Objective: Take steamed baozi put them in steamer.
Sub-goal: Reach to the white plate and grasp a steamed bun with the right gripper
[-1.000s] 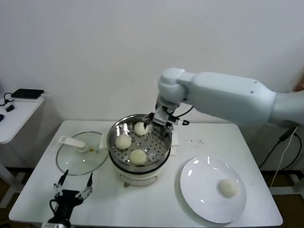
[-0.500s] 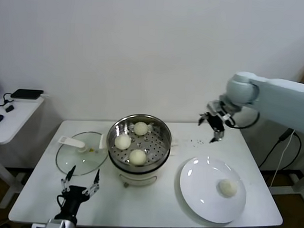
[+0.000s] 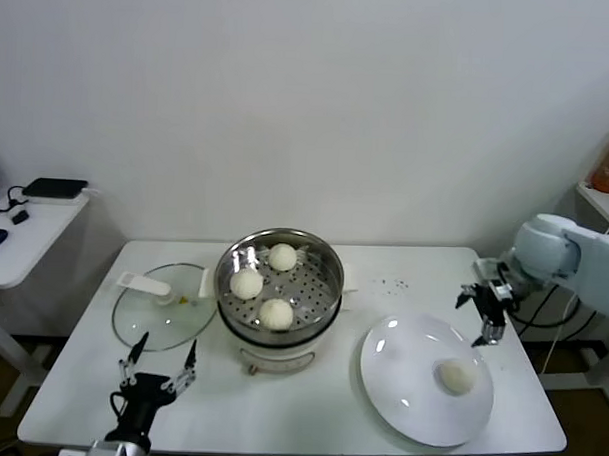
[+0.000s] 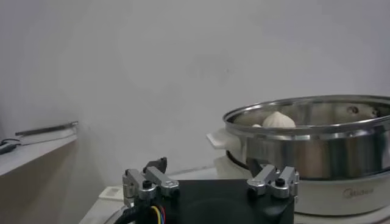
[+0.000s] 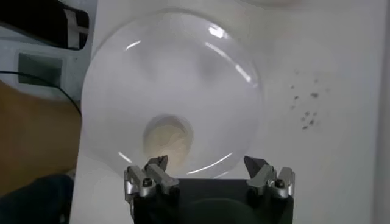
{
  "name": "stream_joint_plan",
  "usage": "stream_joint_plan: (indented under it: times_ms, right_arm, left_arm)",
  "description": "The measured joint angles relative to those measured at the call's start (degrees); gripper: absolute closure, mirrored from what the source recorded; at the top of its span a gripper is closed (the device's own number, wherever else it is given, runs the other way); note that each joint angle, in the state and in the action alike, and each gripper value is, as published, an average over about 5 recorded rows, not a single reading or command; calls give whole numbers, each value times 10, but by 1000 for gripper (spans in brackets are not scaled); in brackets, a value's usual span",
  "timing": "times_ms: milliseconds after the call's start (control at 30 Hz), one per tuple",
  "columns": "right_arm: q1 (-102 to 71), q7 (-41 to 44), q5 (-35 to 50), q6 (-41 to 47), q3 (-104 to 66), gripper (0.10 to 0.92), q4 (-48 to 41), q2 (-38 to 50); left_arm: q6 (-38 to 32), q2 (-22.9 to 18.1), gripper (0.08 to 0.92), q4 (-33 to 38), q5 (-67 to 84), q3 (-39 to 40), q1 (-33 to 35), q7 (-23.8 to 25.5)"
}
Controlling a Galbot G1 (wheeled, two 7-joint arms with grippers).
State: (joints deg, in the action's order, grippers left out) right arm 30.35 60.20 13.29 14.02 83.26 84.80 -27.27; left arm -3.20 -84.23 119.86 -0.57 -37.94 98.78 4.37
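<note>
The steamer stands near the middle of the white table, a shiny steel pot with a perforated tray inside, and serves here as the landmark. Three baozi lie on that tray: one at the far side of the steamer, one toward its left wall, and one at its near side, all apart from each other. The fourth baozi rests on the white plate, which sits on the table to the right of the steamer and a little nearer the robot; in the right wrist view this bun shows on the plate directly ahead of the fingers. The right gripper hangs in the air well to the right of the steamer, over the far right edge of the plate, with its fingers spread and nothing between them. The left gripper is parked raised at the near left of the steamer, well above the table's front edge, its fingers likewise spread and empty; from its wrist camera the steamer's steel wall rises ahead with a bun top peeking over the rim. A glass lid lies flat on the table just left of the steamer
</note>
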Motion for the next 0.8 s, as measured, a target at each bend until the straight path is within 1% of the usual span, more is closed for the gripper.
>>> stream_joint_plan:
  times_ms: [367,800]
  right_arm:
    - [-146,-17,-35,1,-100,203,-27,10]
    - [-222,-32,-43,1,-151,203,-54,-16]
  left_arm:
    - [1,-7,177,-7,-7,3,2,0]
    - [1,-10,177,-14,-9,-2,5,-1]
